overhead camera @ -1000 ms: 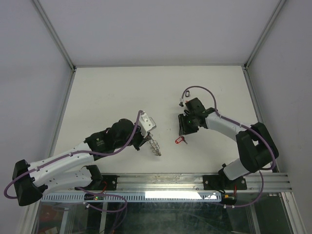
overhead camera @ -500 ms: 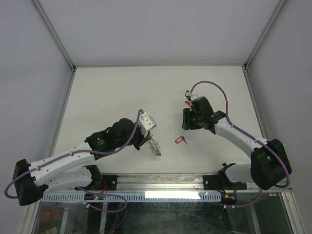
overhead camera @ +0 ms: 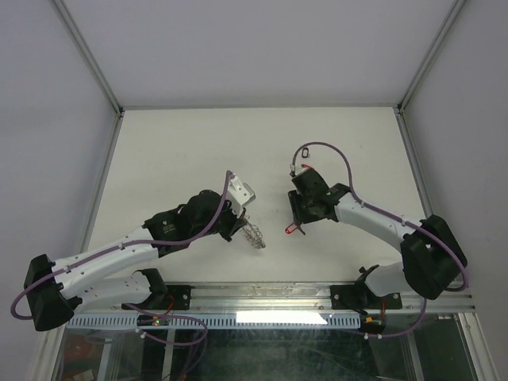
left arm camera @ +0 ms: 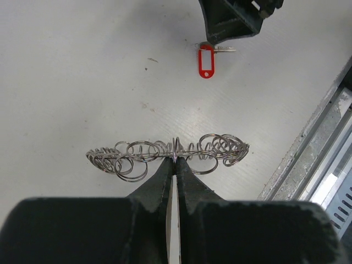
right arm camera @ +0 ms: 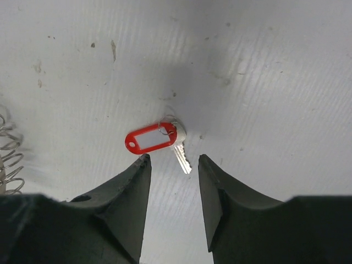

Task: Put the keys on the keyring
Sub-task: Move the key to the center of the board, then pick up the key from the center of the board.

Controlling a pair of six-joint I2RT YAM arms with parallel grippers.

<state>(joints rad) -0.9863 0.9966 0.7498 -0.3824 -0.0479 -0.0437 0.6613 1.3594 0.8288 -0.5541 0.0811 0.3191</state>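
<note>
My left gripper (left arm camera: 176,160) is shut on the rim of the keyring (left arm camera: 165,153), a grey ring fringed with wire loops, which I see edge-on well above the table. From above, the keyring (overhead camera: 255,236) hangs off the left gripper (overhead camera: 242,225). One of the keys, silver (right arm camera: 182,154) with a red tag (right arm camera: 150,138), lies flat on the white table. My right gripper (right arm camera: 173,159) stands open over it, the key's blade between the fingertips and the tag just beyond the left finger. In the top view the right gripper (overhead camera: 298,219) partly covers the red tag (overhead camera: 291,230).
An aluminium rail (overhead camera: 270,295) runs along the table's near edge, close to the keyring's right side (left arm camera: 324,132). Grey enclosure walls stand on the left, back and right. A purple cable (overhead camera: 321,146) loops above the right wrist.
The right arm swung back away from the red-tagged key, then returned over it with its jaws wider. The left gripper and keyring shifted slightly.
</note>
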